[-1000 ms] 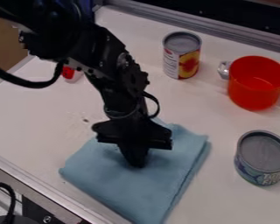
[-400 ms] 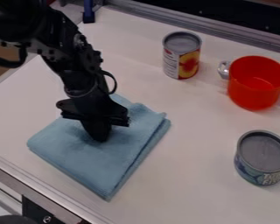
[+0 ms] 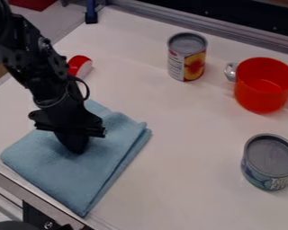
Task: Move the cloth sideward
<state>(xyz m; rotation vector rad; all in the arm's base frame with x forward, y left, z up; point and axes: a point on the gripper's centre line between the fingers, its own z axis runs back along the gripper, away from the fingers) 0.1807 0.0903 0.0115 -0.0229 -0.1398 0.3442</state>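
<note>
Sideways move mostly done, I'd say: cloth (image 3: 62, 175) has slid clearly left in view over the last second, still folded. It's flat on the desk (image 3: 197, 179) at lower left, close to the metal edge (image 3: 19, 186). Fingers (image 3: 74, 143) look clenched on the cloth, near its middle. Left to do: maybe a small nudge if more travel's wanted, then release and lift clear.

Subdued, diffuse light, faint shading on cloth (image 3: 65, 177); glint on metal handle (image 3: 230, 72)
</note>
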